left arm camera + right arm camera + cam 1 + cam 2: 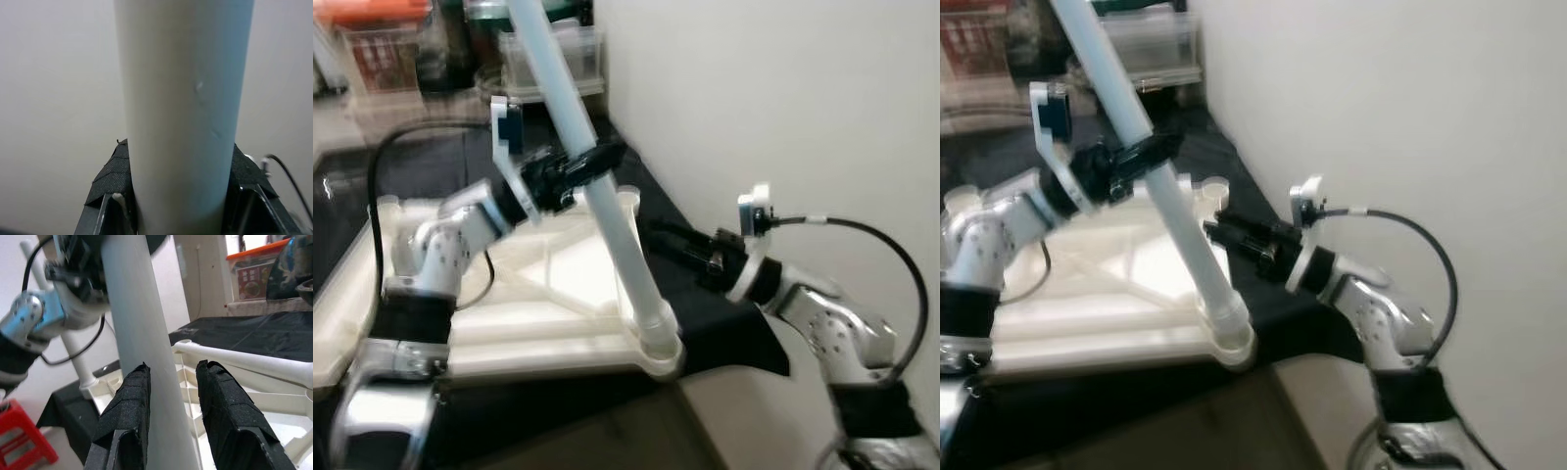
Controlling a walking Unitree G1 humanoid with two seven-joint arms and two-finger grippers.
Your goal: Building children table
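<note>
While the white tabletop (538, 294) lies upside down on the black-covered desk (724, 333), one pale leg (607, 206) already stands, tilted, in its near corner socket (661, 345). The left end effector (592, 162) is clamped around that leg midway up. The right end effector (1224, 230), beside the leg's lower part, has its fingers (127, 416) parted narrowly and grips nothing. By my judgement this leg needs straightening and seating; a far corner socket (626, 199) looks empty.

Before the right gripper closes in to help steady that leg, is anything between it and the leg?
Nothing visible. The right gripper is open with the table leg just ahead of its fingers. The left gripper holds the leg higher up, out of that path.
</note>
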